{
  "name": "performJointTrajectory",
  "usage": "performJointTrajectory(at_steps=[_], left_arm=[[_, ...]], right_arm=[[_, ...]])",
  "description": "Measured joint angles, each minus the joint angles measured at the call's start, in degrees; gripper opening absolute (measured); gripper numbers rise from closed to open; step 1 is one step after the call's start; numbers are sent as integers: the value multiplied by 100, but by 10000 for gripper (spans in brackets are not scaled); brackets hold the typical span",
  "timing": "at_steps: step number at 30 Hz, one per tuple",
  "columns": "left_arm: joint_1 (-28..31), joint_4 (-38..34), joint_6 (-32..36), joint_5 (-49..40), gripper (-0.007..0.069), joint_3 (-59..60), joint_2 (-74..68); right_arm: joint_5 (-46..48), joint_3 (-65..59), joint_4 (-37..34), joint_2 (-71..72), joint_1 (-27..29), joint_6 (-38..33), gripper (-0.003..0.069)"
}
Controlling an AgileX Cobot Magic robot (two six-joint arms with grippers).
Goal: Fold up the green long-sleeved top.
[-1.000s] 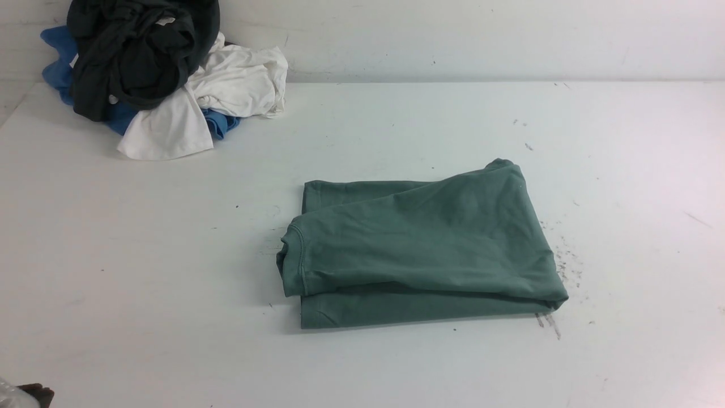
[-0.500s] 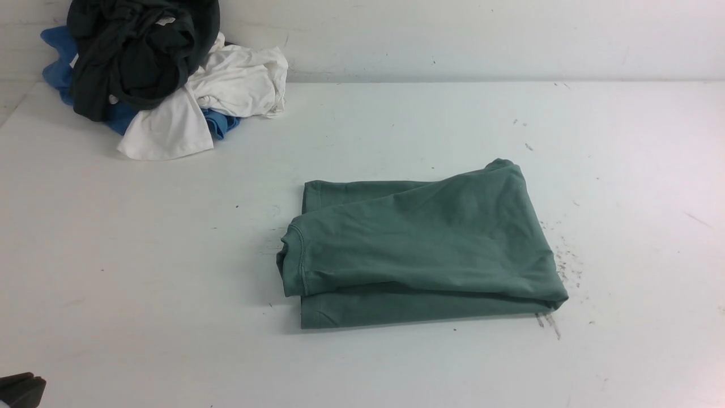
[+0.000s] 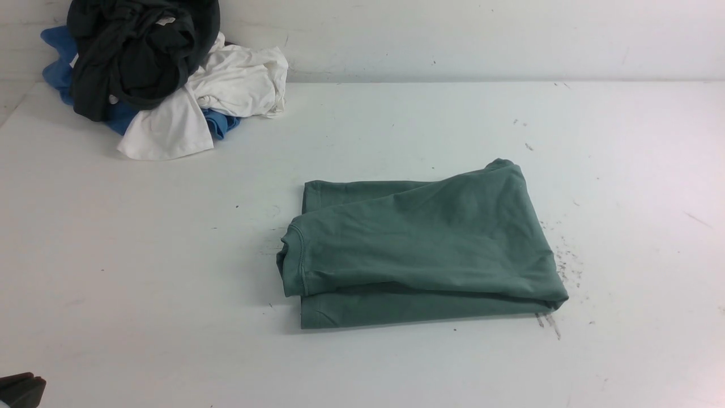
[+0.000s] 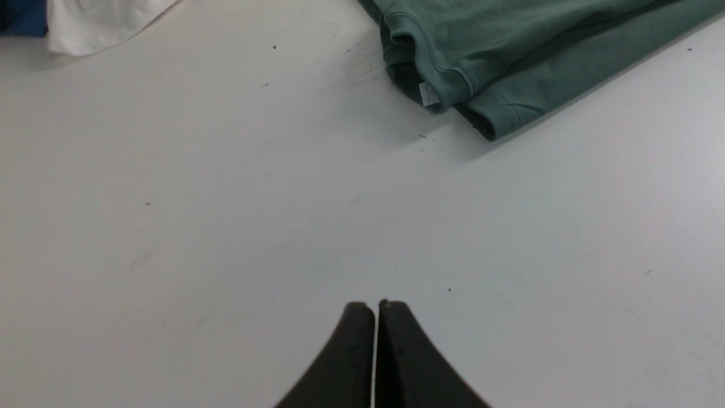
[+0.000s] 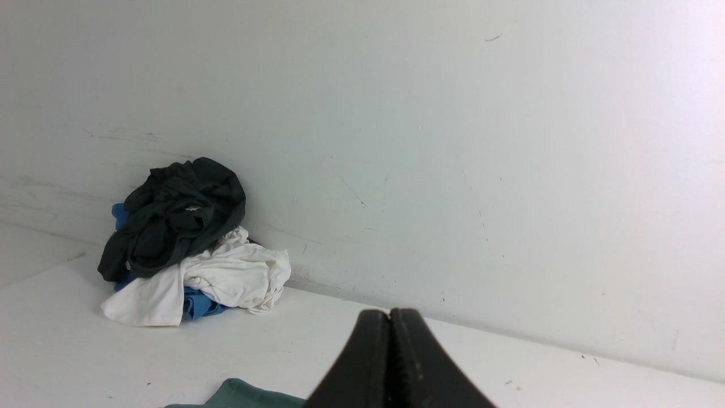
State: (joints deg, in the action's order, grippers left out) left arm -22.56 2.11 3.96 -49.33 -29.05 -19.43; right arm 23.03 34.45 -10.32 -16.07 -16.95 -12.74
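Green long-sleeved top [image 3: 419,249], folded at center of white table [image 3: 141,272]; soft, light, limp knit, best pinched at edge hems. Left gripper [image 4: 376,306] and right gripper [image 5: 391,313] pressed together, empty.

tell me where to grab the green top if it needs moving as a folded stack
Grip the green long-sleeved top at its near left corner, coming in low from the robot's left. There the layer edges lie stacked together and stand slightly off the table, so one pinch could likely catch them all.
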Motion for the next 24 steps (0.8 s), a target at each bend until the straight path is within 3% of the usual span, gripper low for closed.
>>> performJointTrajectory(at_steps=[5,11,17,24], left_arm=[[0,0,0,0,-7,0,0],[0,0,0,0,-7,0,0],[0,-4,0,0,-7,0,0],[0,-6,0,5,-7,0,0]], right_arm=[[-170,-543,103,273,106,8,-14],[-512,-2126,391,958,1069,257,-14],[-552,-3470,1083,1637,1924,1337,-14],[-339,-3601,1439,1663,2014,2017,-14]])
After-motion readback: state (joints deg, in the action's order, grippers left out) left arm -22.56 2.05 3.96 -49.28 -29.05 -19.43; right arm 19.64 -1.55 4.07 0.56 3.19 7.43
